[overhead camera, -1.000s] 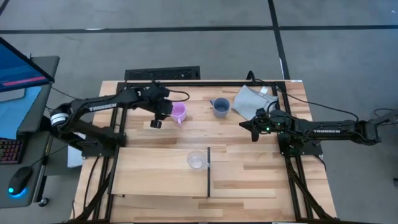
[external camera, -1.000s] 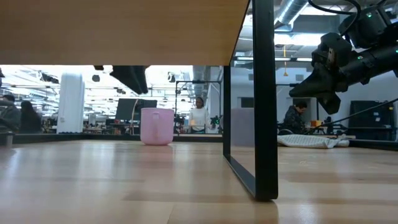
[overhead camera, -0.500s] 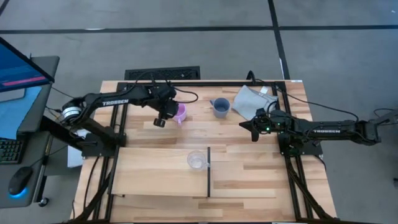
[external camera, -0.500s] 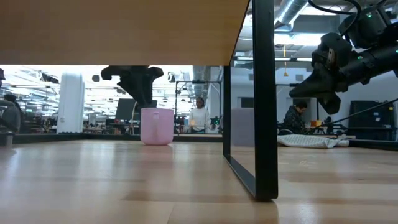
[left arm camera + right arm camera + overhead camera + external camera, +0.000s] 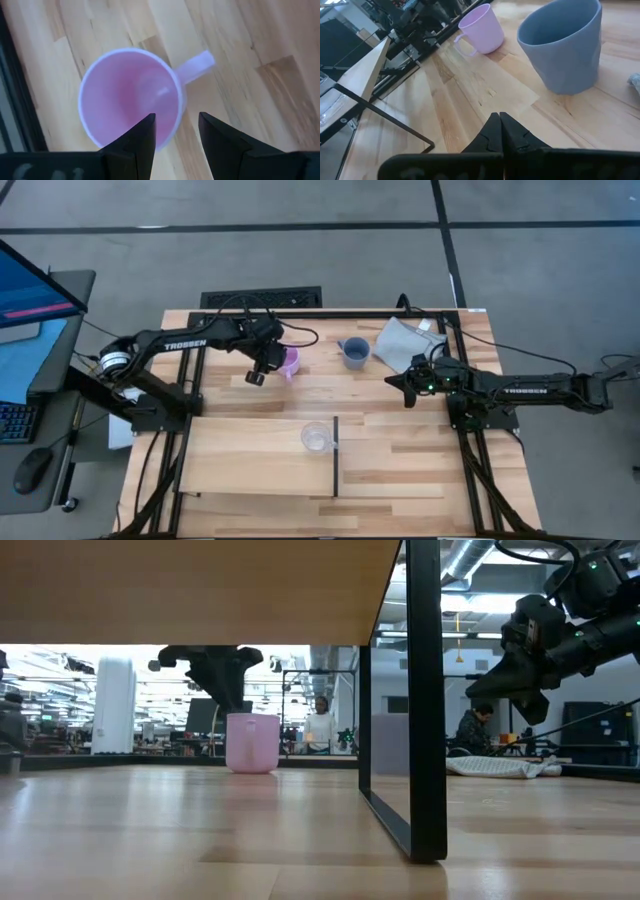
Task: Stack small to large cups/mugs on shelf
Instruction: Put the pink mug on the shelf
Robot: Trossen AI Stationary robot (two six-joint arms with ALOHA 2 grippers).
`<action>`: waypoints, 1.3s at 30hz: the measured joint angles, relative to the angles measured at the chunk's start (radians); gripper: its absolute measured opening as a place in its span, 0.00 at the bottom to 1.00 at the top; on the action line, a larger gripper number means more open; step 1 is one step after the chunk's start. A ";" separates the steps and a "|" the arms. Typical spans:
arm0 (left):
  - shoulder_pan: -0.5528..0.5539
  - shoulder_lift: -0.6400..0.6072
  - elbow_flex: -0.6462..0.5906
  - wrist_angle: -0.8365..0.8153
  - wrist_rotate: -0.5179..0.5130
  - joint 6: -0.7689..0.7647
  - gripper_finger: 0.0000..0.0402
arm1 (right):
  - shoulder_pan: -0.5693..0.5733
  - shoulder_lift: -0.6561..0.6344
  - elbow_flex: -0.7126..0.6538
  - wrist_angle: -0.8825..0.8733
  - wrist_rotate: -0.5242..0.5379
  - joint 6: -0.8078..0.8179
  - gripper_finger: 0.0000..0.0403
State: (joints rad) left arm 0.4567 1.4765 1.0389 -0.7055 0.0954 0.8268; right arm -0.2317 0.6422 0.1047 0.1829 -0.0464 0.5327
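Note:
The pink-purple mug [image 5: 289, 361] stands upright on the striped tabletop, its handle [image 5: 196, 66] pointing to the front. My left gripper [image 5: 176, 131] is open, pointing down just above the mug's rim [image 5: 172, 117], with one finger over the inside and one outside, touching nothing. The blue-grey mug [image 5: 354, 353] stands upright to the right of the pink mug. The clear cup [image 5: 315, 438] stands on the pale shelf board [image 5: 250, 460] beside the black strip [image 5: 335, 455]. My right gripper [image 5: 392, 381] is shut and empty, hovering right of the blue-grey mug [image 5: 565, 47].
A grey cloth [image 5: 405, 342] lies at the table's far right, behind my right arm. The black frame post [image 5: 425, 700] holds the shelf above the tabletop. People and desks show in the room beyond the table. A monitor and keyboard stand off the table's left edge.
My left gripper has moved toward the pink mug and come down over its rim, staying open. The mugs, the cup and my right arm have kept still.

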 joint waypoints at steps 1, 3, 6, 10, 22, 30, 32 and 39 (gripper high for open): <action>-0.003 0.003 0.000 0.002 0.004 0.000 0.35 | 0.000 0.000 0.000 0.000 0.000 0.000 0.01; -0.010 0.015 0.000 0.008 0.004 0.000 0.35 | 0.000 0.000 0.000 0.000 0.000 0.000 0.01; -0.020 0.045 0.001 0.021 0.001 -0.004 0.35 | 0.000 0.000 0.000 -0.001 0.001 -0.001 0.01; -0.025 0.072 0.000 0.037 -0.036 -0.023 0.35 | 0.000 0.000 0.000 -0.002 0.002 -0.001 0.01; -0.039 0.119 0.000 0.023 -0.056 -0.024 0.26 | 0.000 0.000 0.000 -0.003 0.002 -0.007 0.01; -0.042 0.124 0.000 0.026 -0.059 -0.039 0.02 | 0.000 0.000 0.000 -0.008 0.002 -0.008 0.01; -0.042 0.124 0.000 0.023 -0.075 -0.045 0.02 | 0.000 0.000 0.000 -0.011 0.002 -0.008 0.01; -0.042 0.122 0.000 0.015 -0.108 -0.073 0.01 | 0.000 0.000 0.000 -0.014 0.002 -0.009 0.01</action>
State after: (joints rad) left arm 0.4149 1.5982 1.0392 -0.6902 -0.0128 0.7535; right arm -0.2317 0.6422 0.1047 0.1688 -0.0441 0.5242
